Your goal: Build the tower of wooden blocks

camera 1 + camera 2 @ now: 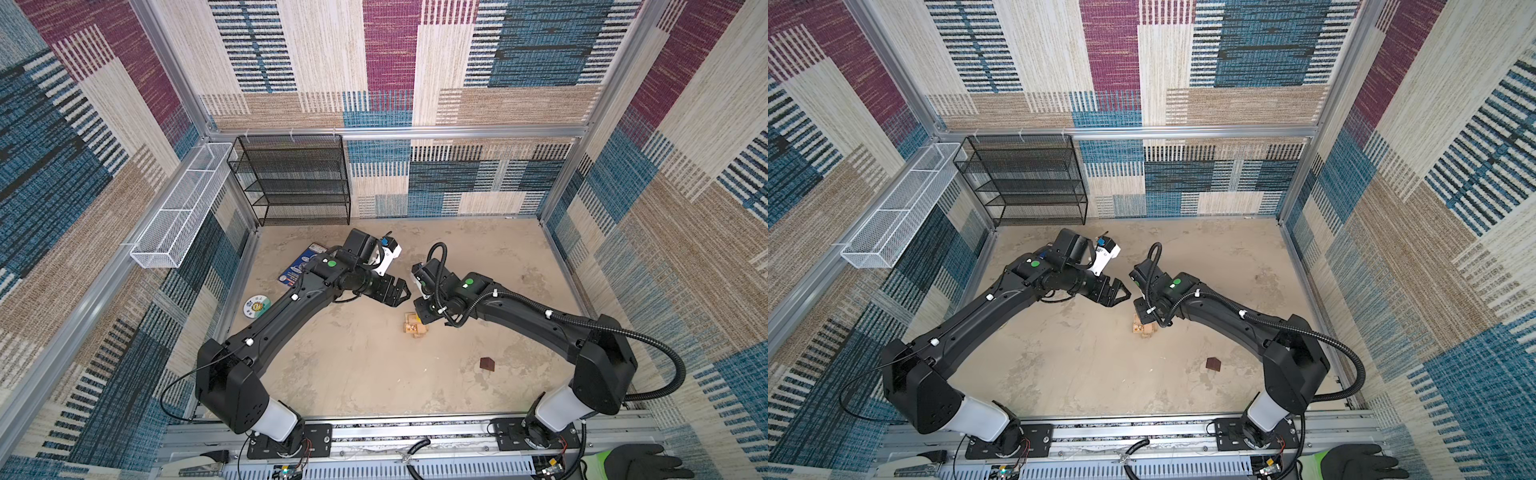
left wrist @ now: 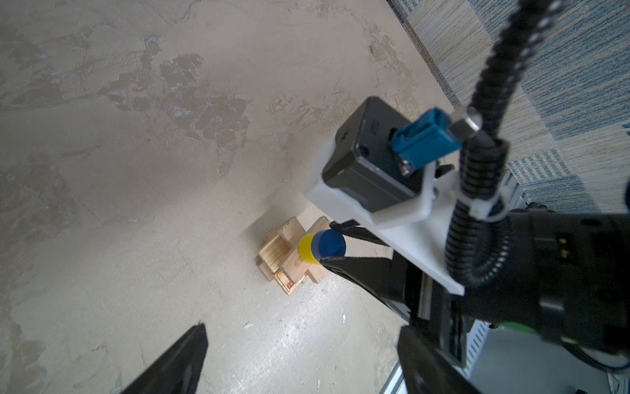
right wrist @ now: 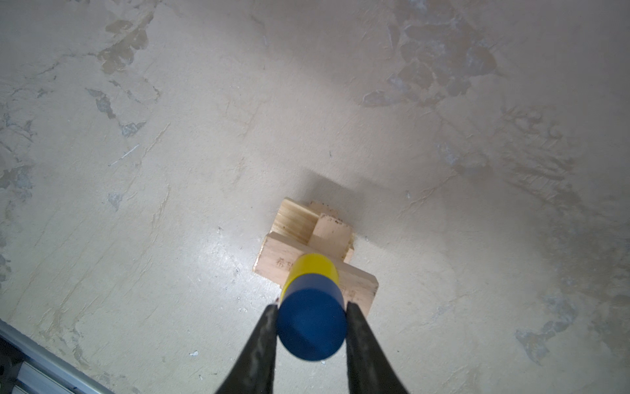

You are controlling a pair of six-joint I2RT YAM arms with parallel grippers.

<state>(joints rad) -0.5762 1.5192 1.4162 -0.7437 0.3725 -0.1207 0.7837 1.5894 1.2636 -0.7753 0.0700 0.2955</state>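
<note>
Snugly, blue disc point(image 3: 311, 328) sits inside right hand point(image 3: 312, 306).

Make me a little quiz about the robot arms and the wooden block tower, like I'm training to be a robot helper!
1. True or false: the left gripper is shut tight.
2. Which thing sits between the right gripper's fingers? A. the blue round wooden piece capping the yellow cylinder; B. a white wire basket; C. a round labelled lid.
3. Fill in: the dark-brown house-shaped block lies on the ____, apart from the criss-cross stack of pale wooden bars.
Key: 1 false, its jaws stand wide open. 2 A. 3 table.
</note>
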